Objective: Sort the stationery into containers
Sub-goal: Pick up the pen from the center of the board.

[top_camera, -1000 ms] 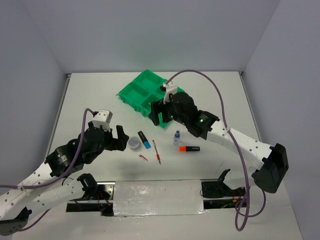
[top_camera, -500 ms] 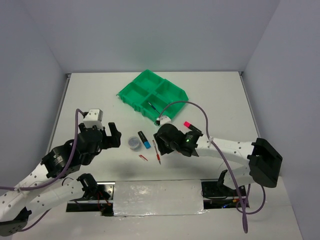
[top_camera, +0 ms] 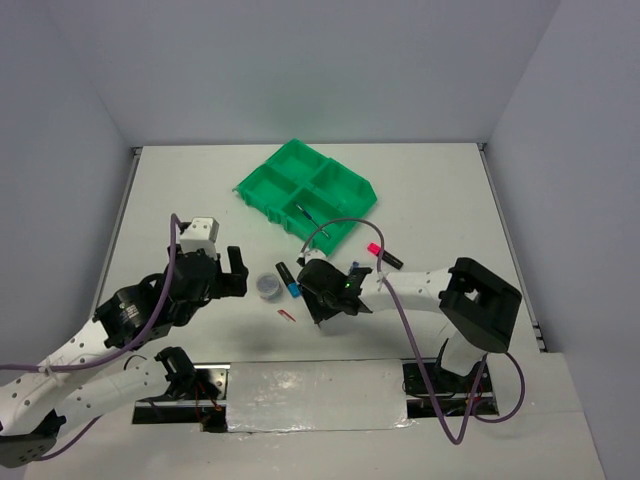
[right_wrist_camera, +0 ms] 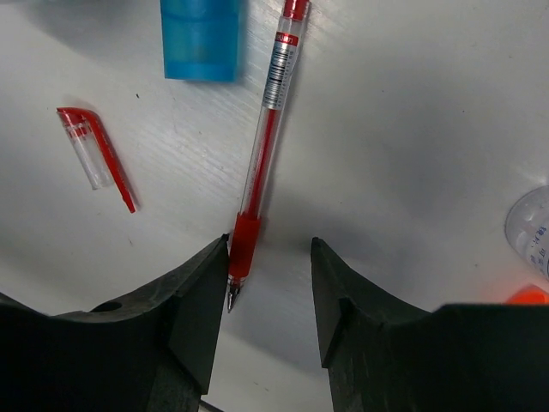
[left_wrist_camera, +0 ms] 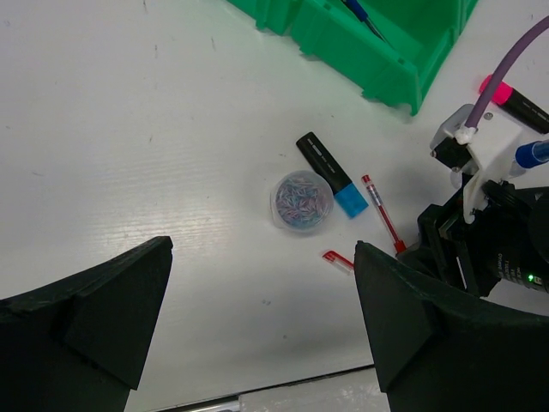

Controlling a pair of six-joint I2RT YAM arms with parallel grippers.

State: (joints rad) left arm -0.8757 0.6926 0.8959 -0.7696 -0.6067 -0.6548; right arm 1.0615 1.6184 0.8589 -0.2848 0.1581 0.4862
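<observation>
On the white table (top_camera: 450, 190), the right gripper (right_wrist_camera: 268, 257) is straddling the red pen (right_wrist_camera: 262, 163), jaws spread, probably for pinching; tray (top_camera: 268, 210) waiting at 12 o'clock.

Left arm (top_camera: 95, 345), lower left of the overhead view: elbow bent, wrist raised toward frame centre; left end effector (left_wrist_camera: 262, 343) points more rightward than down, jaws spread wide and empty. Right arm (top_camera: 425, 287), lower right: forearm stretched leftward to centre frame; right end effector (right_wrist_camera: 270, 275) points down at a slant, jaws parted, gripping nothing.
</observation>
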